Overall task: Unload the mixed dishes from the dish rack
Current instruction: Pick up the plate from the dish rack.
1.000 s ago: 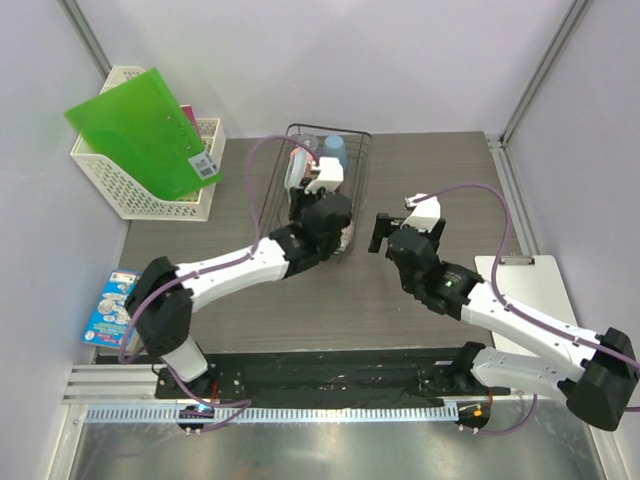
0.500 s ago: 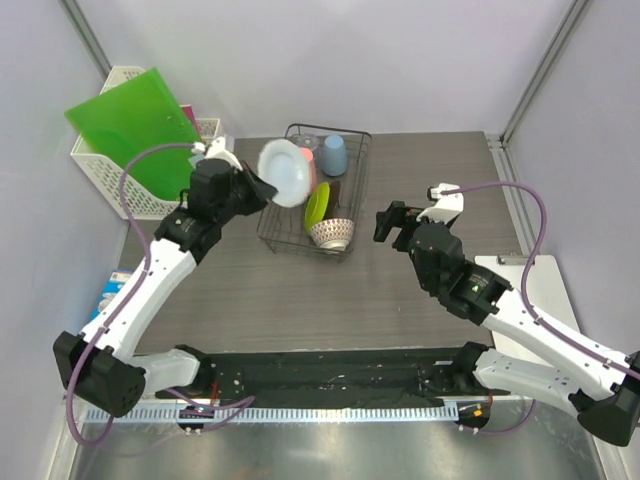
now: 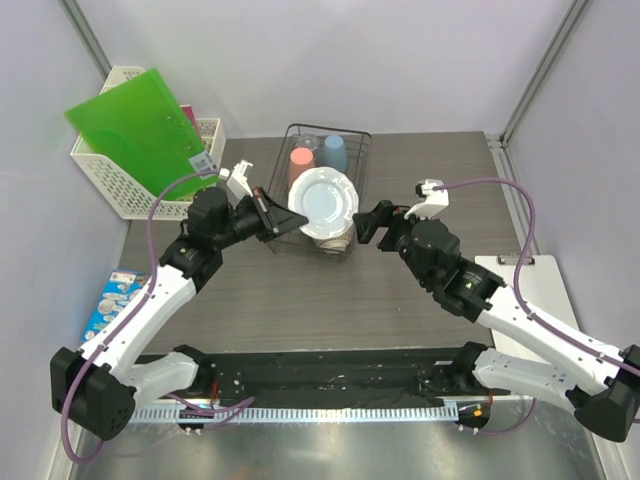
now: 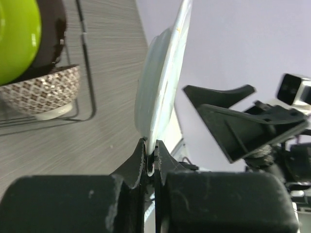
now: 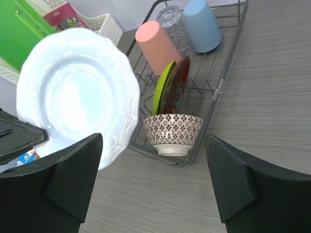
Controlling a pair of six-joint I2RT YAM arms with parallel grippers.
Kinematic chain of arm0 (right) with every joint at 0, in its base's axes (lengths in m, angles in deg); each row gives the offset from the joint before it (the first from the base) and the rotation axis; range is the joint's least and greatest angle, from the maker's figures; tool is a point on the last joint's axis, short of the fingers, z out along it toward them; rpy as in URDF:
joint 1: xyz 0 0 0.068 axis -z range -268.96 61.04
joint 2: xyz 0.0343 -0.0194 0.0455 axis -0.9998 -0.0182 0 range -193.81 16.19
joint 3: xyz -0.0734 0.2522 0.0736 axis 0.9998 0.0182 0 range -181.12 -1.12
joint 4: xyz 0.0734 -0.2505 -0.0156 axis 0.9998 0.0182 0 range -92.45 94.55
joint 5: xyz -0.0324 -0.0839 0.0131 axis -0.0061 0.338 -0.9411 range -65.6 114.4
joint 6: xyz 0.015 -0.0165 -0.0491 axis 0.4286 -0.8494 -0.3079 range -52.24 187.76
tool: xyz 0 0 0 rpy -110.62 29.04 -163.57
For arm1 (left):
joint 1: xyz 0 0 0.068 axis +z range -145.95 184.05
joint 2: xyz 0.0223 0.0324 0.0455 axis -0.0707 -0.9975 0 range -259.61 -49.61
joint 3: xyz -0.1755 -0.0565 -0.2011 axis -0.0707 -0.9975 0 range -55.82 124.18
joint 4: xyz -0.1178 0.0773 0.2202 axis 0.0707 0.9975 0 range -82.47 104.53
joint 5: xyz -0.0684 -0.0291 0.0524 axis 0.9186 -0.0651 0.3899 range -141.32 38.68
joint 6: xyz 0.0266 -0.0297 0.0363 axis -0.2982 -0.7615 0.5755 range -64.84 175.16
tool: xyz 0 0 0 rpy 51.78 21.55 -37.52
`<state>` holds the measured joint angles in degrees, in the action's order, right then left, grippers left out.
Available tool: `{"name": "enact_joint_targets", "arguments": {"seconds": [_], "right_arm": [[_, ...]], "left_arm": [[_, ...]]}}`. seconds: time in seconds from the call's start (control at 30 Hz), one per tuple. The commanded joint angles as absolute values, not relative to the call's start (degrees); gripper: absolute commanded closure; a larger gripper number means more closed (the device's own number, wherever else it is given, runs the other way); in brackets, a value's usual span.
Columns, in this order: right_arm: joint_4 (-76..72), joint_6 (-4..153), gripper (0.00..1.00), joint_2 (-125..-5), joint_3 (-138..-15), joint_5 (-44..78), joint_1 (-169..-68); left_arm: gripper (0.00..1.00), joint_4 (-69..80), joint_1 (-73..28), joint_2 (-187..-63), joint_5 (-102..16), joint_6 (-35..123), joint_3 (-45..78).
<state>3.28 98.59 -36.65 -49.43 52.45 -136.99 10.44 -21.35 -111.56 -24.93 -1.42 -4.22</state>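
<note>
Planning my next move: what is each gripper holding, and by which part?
Left gripper pinches the pale plate by its rim edge; right gripper is open, holding nothing.

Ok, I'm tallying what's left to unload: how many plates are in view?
3. A pale plate gripped by the left hand; a yellow-green plate and a red patterned plate standing side by side in the rack. Others could be hidden.

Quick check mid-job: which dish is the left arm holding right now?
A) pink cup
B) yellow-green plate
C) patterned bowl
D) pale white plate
D: the left fingers pinch the rim of the pale white plate, held up clear of the dish rack, where the pink cup, patterned bowl and yellow-green plate sit.
</note>
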Motion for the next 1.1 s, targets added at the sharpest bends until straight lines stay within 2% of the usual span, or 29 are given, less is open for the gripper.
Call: {"name": "enact_joint_targets", "arguments": {"seconds": [0.0,0.27,0.37,0.4,0.47,0.5,0.57,0.63,0.73,0.9,1.0,1.03,1.07], "right_arm": [[-1.48,100.46,0.1,-38.57,-50.87,48.05,-136.86],[-7.64,100.81,0.14,-41.38,-50.52,43.74,-136.16],[-10.79,101.95,0.28,-41.3,-48.5,41.72,-134.93],[-13.41,102.91,0.4,-41.03,-47.8,40.58,-134.49],[-16.06,103.97,0.51,-40.07,-45.61,37.33,-133.17],[-18.43,105.28,0.61,-39.72,-44.9,36.54,-132.73],[-22.38,106.52,0.74,-38.58,-42.44,34.43,-131.68],[-24.59,108.18,0.78,-37.61,-41.03,33.02,-131.06],[-26.62,109.68,0.97,-37.34,-39.44,30.73,-130.01],[-27.68,110.04,0.99,-38.04,-39.0,26.52,-129.04],[-26.98,109.95,0.99,-38.04,-39.44,26.07,-128.86],[-26.28,109.6,0.99,-37.96,-39.7,26.24,-128.95],[-24.36,109.08,0.99,-37.87,-40.4,26.77,-128.95]], "left_arm": [[1.0,-5.04,-21.08,-108.76,-18.01,-7.5,-4.84],[1.0,-8.29,-21.08,-107.88,-15.64,-9.53,-7.03],[1.0,-8.56,-21.08,-107.7,-15.2,-9.71,-7.65],[1.0,-8.65,-21.17,-107.61,-15.11,-9.71,-7.83],[1.0,-9.0,-21.08,-107.7,-14.76,-9.88,-8.26],[1.0,-9.43,-21.08,-107.7,-14.67,-9.97,-8.35],[1.0,-9.79,-21.08,-107.79,-14.49,-10.06,-8.7],[1.0,-10.57,-21.08,-107.96,-14.41,-10.41,-9.14],[1.0,-11.98,-21.08,-108.67,-13.97,-11.11,-9.32],[1.0,-12.25,-21.08,-110.16,-13.26,-10.85,-8.97],[0.63,-8.4,-21.08,-110.6,-13.87,-8.66,-7.49],[0.29,-6.47,-20.99,-110.6,-14.66,-6.74,-6.78],[0.18,-0.62,-20.82,-110.34,-15.89,-5.07,-5.82]]}}
